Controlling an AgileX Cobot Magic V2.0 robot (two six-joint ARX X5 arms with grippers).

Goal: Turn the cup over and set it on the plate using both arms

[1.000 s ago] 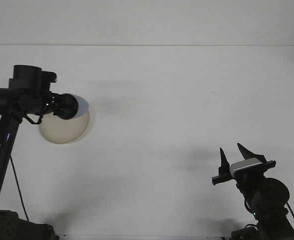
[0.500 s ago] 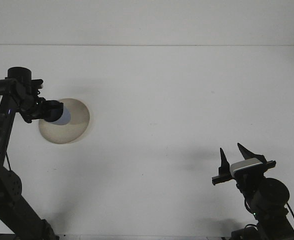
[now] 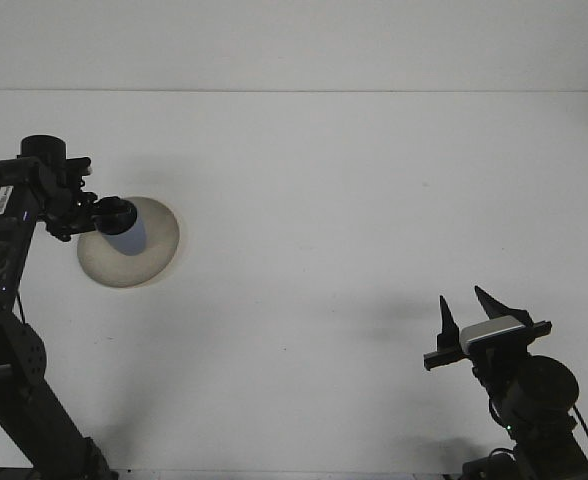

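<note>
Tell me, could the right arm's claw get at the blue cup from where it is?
Probably not easily: the right claw sits far across the bare table, while the left claw is at the cup over the plate.

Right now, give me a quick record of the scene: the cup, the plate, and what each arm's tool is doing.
cup: blue, over the plate, held at its top by the left tool
plate: beige, round, on the white table, left side
left tool: shut on cup
right tool: open, holding nothing, near right corner
</note>
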